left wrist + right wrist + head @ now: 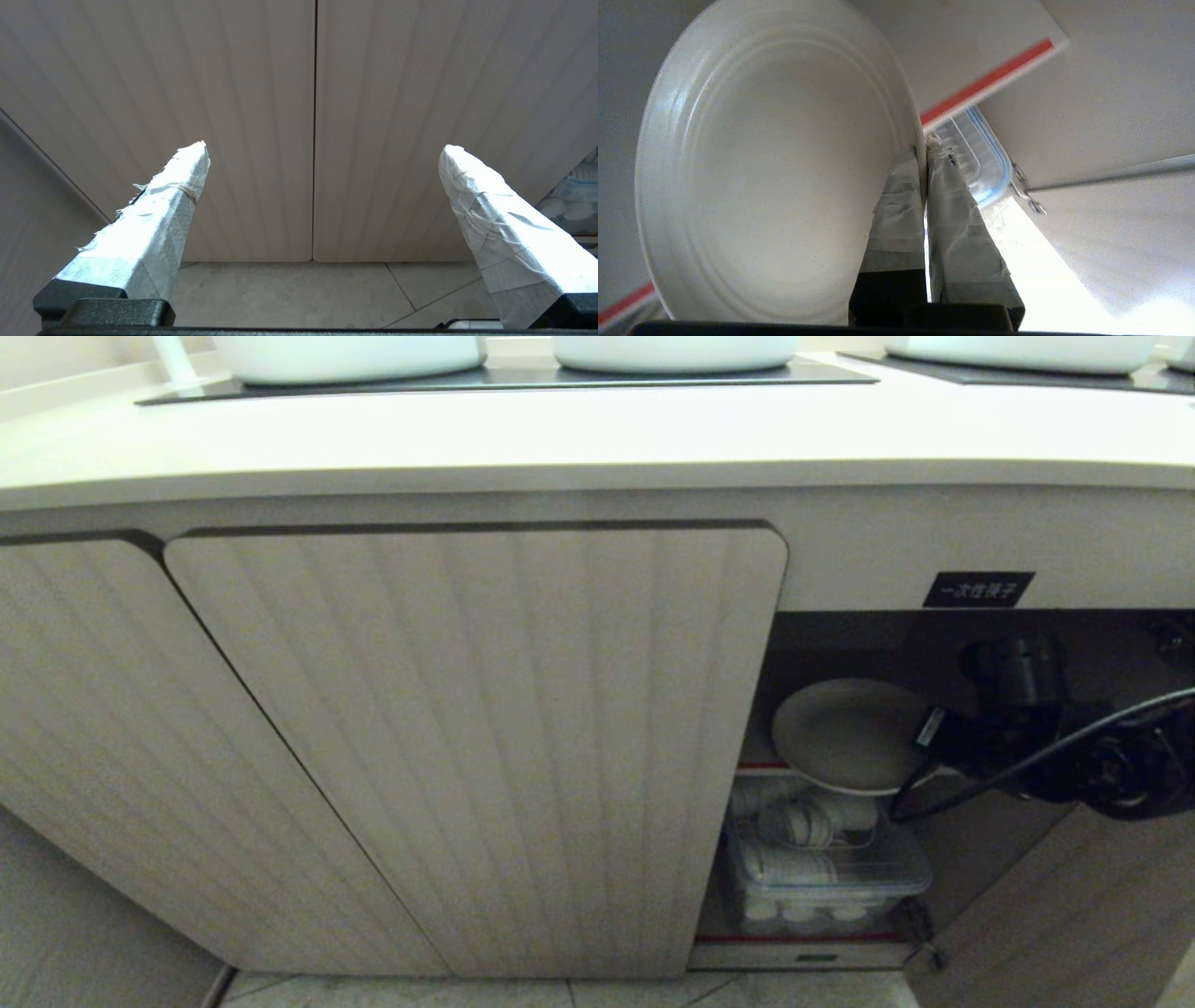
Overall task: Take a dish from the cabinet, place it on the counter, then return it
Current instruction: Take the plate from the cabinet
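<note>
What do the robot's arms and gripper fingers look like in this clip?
Both grippers have tapered fingers wrapped in wrinkled white tape on black bases: left gripper, right gripper. The right arm is black, with a black cable looping alongside and a small white label.

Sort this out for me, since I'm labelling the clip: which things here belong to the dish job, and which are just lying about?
In the job:
- dish, rim pinched by the right pincer
- cabinet, right side open
- counter

Lying about:
- clear lidded box on the cabinet floor
- white pots on the cooktop
- left pincer, open, idle before the shut doors
</note>
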{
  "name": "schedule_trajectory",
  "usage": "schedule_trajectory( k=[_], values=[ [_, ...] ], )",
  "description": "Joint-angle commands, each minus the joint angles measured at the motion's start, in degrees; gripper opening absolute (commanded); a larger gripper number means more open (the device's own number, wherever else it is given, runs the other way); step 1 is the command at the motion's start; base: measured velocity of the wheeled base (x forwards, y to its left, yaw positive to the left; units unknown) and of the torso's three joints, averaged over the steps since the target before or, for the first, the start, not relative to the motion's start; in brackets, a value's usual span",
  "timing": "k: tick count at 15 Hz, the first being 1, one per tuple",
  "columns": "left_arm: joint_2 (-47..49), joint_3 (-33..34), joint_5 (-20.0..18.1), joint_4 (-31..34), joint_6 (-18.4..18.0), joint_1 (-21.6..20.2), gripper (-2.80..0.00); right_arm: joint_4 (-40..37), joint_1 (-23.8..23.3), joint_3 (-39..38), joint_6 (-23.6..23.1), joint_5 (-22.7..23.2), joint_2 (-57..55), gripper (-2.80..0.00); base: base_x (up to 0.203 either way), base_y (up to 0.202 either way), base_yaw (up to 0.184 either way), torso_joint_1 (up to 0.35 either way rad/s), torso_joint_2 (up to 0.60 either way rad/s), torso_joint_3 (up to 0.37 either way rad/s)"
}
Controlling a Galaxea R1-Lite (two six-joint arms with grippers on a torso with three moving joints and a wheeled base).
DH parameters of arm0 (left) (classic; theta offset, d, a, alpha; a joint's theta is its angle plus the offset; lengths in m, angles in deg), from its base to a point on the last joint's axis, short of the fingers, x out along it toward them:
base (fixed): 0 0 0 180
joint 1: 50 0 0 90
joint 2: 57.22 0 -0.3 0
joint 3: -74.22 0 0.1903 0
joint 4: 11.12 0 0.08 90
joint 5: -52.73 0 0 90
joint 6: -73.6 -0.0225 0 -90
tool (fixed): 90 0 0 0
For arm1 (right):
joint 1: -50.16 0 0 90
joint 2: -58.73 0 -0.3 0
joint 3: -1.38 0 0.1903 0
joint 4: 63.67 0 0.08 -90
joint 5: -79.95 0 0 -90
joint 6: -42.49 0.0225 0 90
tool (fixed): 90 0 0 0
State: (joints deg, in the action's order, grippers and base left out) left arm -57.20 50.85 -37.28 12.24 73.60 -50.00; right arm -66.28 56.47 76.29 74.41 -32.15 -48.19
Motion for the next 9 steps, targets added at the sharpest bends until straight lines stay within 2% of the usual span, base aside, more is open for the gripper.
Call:
schedule_trajectory(
  k=[1,9],
  values=[
    [0.0,0.0,-0.1,0.0,0.0,0.0,0.00,0.2,0.0,-2.0,0.2,-0.1,2.4,-2.80,0.000,0.000,0.000,0.000,0.00,0.000],
    [0.0,0.0,-0.1,0.0,0.0,0.0,0.00,0.1,1.2,-11.8,0.4,0.4,10.3,-2.80,0.000,0.000,0.000,0.000,0.00,0.000]
  ],
)
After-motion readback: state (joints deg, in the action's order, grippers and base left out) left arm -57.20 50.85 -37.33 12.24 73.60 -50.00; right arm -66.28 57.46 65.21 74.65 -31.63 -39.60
